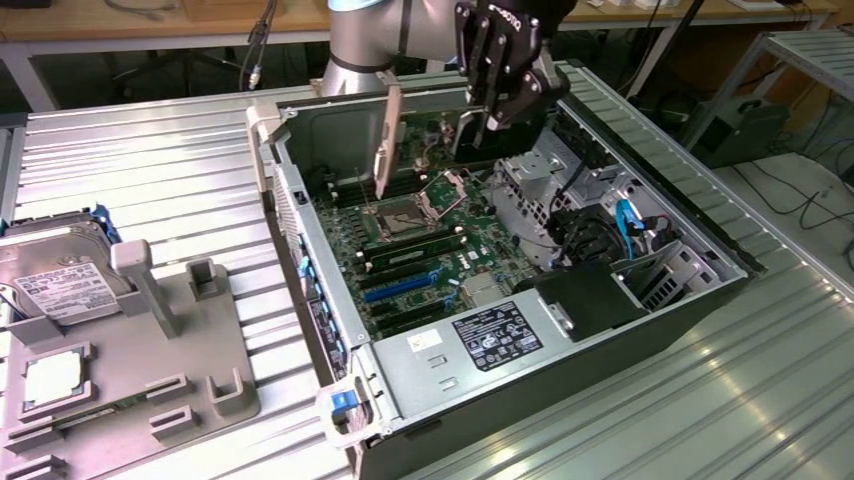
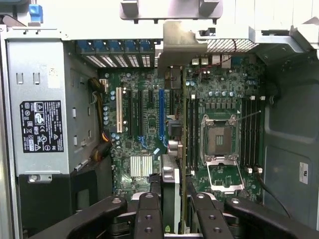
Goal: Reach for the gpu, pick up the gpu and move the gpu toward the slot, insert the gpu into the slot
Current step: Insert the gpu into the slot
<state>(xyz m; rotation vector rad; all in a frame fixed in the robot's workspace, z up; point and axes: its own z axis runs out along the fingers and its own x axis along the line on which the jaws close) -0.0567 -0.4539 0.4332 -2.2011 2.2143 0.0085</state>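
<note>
The tool (image 2: 172, 209) is gripping the gpu (image 2: 174, 149) edge-on above the open case, its long axis lying parallel to the blue slot (image 2: 161, 113), which sits slightly offset beneath.

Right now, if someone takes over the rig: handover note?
Gripper: shut on the gpu, held edge-on above the open case.
Gpu: silver bracket end hangs over the motherboard, near the processor socket, clear of the board.
Slot: blue, empty.
Done: reach and pick-up.
Left: rest of the move to the slot, insertion.
</note>
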